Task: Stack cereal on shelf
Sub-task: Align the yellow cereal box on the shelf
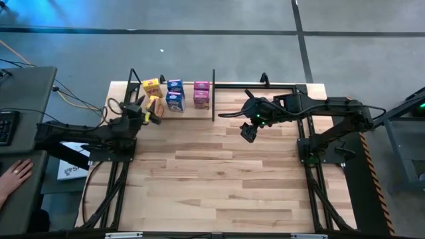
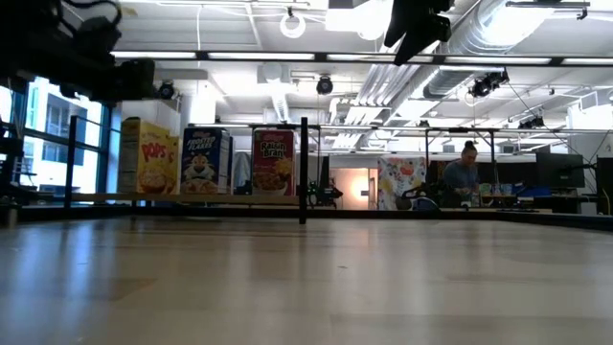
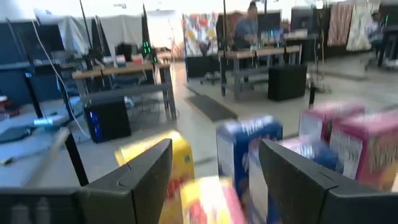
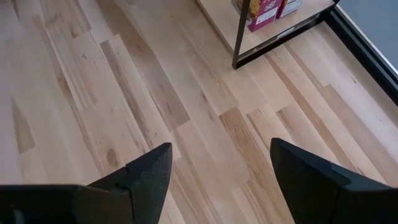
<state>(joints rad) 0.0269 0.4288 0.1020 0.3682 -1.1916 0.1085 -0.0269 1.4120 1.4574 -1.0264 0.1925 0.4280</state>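
The shelf (image 1: 188,113) lies along the table's far edge, left of centre. On its pale board stand two yellow cereal boxes (image 1: 152,86) (image 1: 155,105), two blue (image 1: 175,85) (image 1: 175,101) and two pink (image 1: 201,86) (image 1: 201,99), in a far and a near row. My left gripper (image 1: 149,111) hovers open at the near yellow box (image 3: 211,199), one finger on either side, with a gap showing on both sides. In the low view the left arm sits above the yellow box (image 2: 146,158). My right gripper (image 1: 249,135) (image 4: 221,144) hangs open over bare table right of the shelf.
A black upright post (image 1: 213,96) closes the shelf's right end, and black rods (image 1: 265,85) run on along the far edge. The striped-plank tabletop (image 1: 212,179) spreads wide toward the near edge. A hand (image 1: 14,176) rests beside the table's left; a person (image 2: 465,172) sits far behind.
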